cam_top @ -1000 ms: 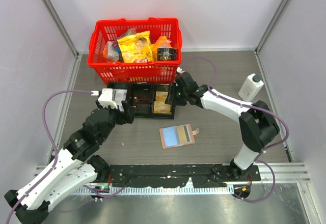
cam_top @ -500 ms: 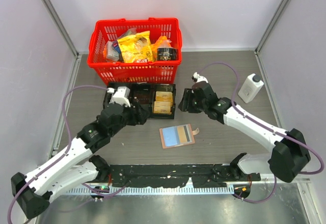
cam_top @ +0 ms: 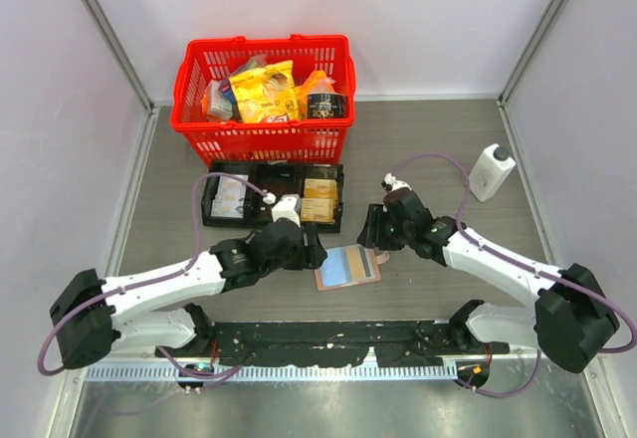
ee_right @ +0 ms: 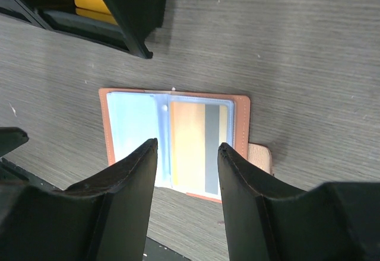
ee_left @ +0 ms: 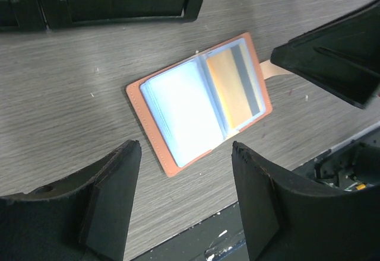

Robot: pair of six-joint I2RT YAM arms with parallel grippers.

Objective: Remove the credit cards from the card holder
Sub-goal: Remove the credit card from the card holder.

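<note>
The card holder lies open and flat on the table, tan-pink outside and light blue inside. It also shows in the left wrist view and the right wrist view. A gold credit card with a grey stripe sits in its right sleeve, and shows in the left wrist view too. My left gripper is open and empty, hovering over the holder's left edge. My right gripper is open and empty, over the holder's right half near the snap tab.
A black three-compartment tray sits behind the holder, with a gold card in its right bay and a white card in its left. A red basket of groceries stands behind it. A white bottle stands at the right.
Both grippers have left the black tray and come toward the near side, meeting over the open card holder, the left from the left and the right from the right. The holder has not moved.
</note>
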